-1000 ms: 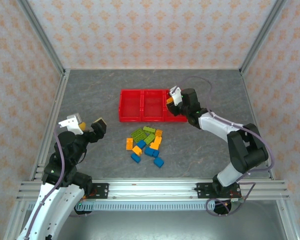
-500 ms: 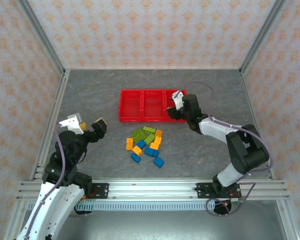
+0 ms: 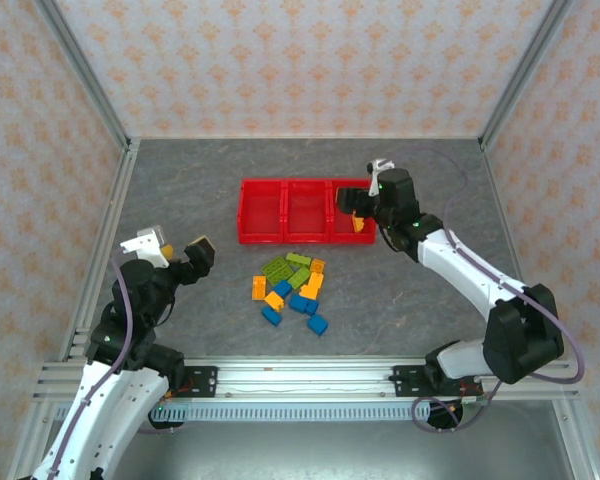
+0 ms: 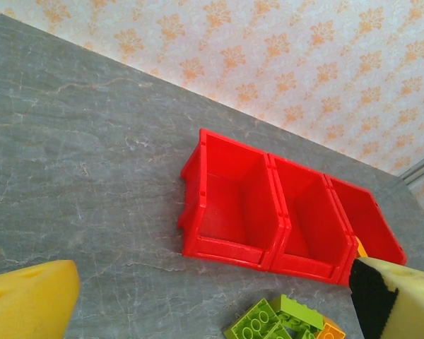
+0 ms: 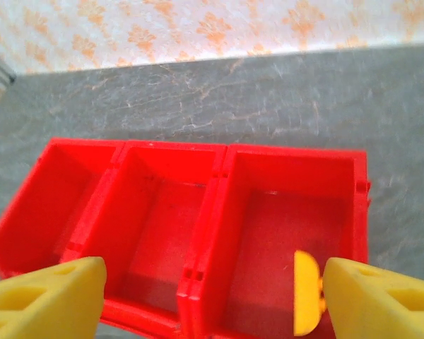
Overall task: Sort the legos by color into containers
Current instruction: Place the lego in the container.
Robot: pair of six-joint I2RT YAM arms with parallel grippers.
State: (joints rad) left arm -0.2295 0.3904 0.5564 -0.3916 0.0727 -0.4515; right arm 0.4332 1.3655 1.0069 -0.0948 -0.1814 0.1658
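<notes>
The red tray of three joined bins (image 3: 285, 238) stands at mid-table, also in the left wrist view (image 4: 226, 248) and the right wrist view (image 5: 205, 233). My right gripper (image 3: 363, 210) (image 5: 212, 289) hovers open over the right bin. A blurred orange brick (image 5: 305, 293) (image 3: 358, 224) sits inside that bin, right beside the right finger (image 5: 381, 300). The left and middle bins show bare red floors. The pile of blue, green and orange legos (image 3: 291, 286) lies in front of the tray, and its green bricks (image 4: 279, 321) show under my open left gripper (image 3: 175, 252) (image 4: 212, 289), which is left of the pile.
Aluminium frame posts and patterned walls enclose the grey table (image 3: 180, 190). A rail (image 3: 290, 380) runs along the near edge between the arm bases. The right arm's elbow (image 3: 525, 330) sits at the near right.
The right gripper swung right and back over the right bin and opened. The orange brick it carried now sits in that bin. The left arm has not moved.
</notes>
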